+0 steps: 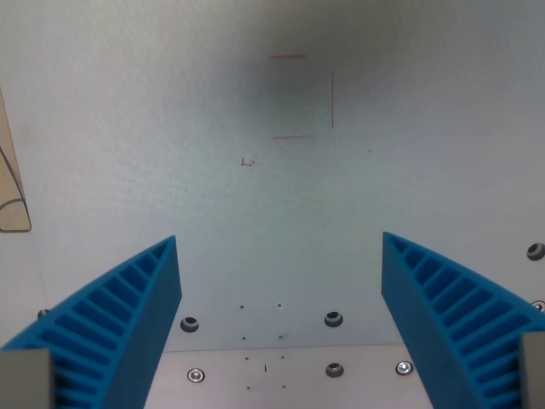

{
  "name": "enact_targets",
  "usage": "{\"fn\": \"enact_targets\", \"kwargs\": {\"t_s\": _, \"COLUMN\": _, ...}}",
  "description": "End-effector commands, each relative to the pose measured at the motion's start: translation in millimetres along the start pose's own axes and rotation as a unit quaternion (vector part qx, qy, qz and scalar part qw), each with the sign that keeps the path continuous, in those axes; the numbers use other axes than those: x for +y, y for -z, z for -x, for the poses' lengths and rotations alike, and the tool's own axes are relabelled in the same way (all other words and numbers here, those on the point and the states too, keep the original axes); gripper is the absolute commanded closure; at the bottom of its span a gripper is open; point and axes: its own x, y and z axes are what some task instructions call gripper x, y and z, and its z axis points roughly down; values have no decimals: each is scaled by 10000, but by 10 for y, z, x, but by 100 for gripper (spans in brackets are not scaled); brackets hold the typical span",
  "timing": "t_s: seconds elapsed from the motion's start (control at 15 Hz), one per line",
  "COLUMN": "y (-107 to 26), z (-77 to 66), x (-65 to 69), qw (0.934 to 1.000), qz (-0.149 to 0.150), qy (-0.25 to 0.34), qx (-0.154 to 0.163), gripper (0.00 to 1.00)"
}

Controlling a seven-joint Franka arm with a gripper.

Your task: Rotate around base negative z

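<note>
My gripper [279, 241] is open and empty, its two blue ribbed fingers [128, 311] rising from the bottom corners of the wrist view with a wide gap between them. Below them lies a pale white table surface [170, 128]. Thin red pen marks [302, 98] outline part of a square on the surface, up from the middle of the view, with a small red mark [248, 161] to their lower left. No object lies between the fingers.
A metal plate with bolts and screw holes [333, 319] runs along the bottom of the view. A tan wooden piece [12, 192] pokes in at the wrist view's left edge. Another bolt [535, 251] sits at the right edge.
</note>
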Motion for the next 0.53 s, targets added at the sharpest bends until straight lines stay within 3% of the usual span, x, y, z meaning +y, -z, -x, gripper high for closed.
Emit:
{"fn": "enact_targets", "kwargs": {"t_s": 0.07, "y": 13, "z": 1, "x": 1, "qw": 10000, "qz": 0, "qy": -67, "qx": 13, "gripper": 0}}
{"fn": "enact_targets", "kwargs": {"t_s": 0.53, "y": 13, "z": 1, "x": 1, "qw": 9986, "qz": -3, "qy": -533, "qx": 11, "gripper": 0}}
